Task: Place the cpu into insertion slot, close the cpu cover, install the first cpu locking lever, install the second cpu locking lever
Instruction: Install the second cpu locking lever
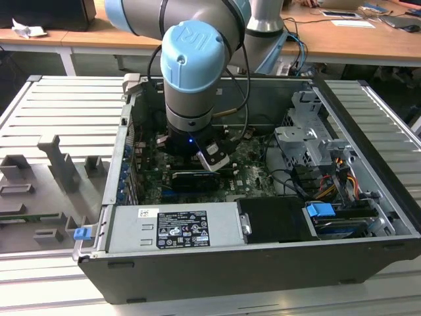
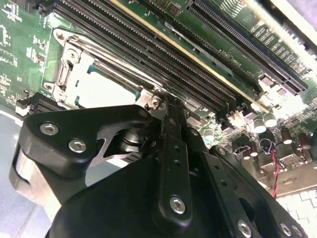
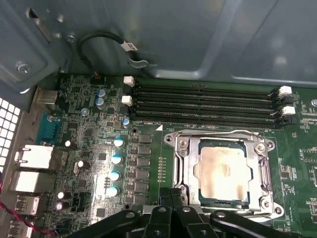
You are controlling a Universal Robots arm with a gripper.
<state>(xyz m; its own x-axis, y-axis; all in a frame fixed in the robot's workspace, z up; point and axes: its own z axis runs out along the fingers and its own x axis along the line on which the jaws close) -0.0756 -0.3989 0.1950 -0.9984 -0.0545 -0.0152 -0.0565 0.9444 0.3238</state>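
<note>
The cpu (image 3: 221,171) lies flat in the insertion slot (image 3: 174,140), its pale metal top showing through the cut-out of the cpu cover (image 3: 190,166), which lies down over it. A thin lever rod (image 3: 268,171) runs along one side of the socket. My gripper (image 3: 171,191) is shut, its black fingers pressed together with the tips just off the socket's edge; whether they touch a lever I cannot tell. In the second wrist view the gripper (image 2: 163,101) tips sit at a socket corner beside the cpu (image 2: 101,88). In the exterior view the arm's wrist (image 1: 191,125) reaches down into the case.
Long black memory slots (image 3: 203,101) run beside the socket. Capacitors (image 3: 117,158) and rear ports (image 3: 34,158) stand on the green board. The case wall (image 3: 198,34), a drive cage (image 1: 309,141), the power supply (image 1: 174,227) and cables (image 1: 342,178) surround the work area.
</note>
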